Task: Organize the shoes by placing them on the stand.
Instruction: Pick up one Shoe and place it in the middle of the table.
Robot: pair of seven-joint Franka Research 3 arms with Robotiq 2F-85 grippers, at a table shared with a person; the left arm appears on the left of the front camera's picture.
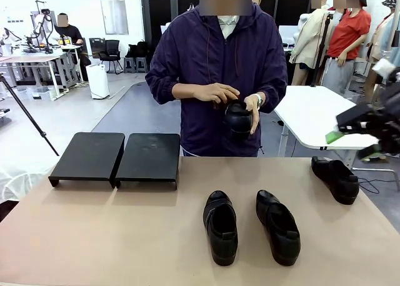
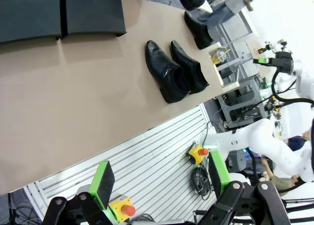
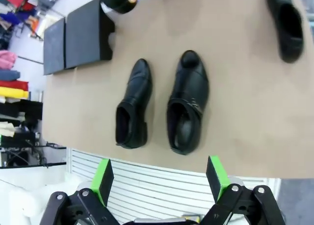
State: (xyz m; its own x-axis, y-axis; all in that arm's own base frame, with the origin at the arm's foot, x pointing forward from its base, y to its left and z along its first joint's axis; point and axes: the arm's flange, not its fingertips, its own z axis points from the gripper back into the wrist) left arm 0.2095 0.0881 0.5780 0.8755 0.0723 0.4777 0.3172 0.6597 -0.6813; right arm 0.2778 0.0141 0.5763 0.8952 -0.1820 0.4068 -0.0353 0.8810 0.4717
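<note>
Right now my left claw (image 2: 162,178) and right claw (image 3: 159,178) both gape wide over the table's (image 1: 94,236) near edge. Nearest me, the middle-left shoe (image 1: 220,226) and middle-right shoe (image 1: 278,226) lie side by side. Farther right sits a third shoe (image 1: 335,178). The stand (image 1: 115,156) sits far left. Beyond, a person's hands (image 1: 215,93) hold the fourth shoe (image 1: 238,118).

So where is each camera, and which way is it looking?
Front: on the robot's side, facing across the table at the person holding a shoe; right tool at the edge.
Left wrist: above the near table edge, looking down; open left tool below.
Right wrist: likewise looking down; open right tool below.
Both wrists share the shoe pair and stands.
</note>
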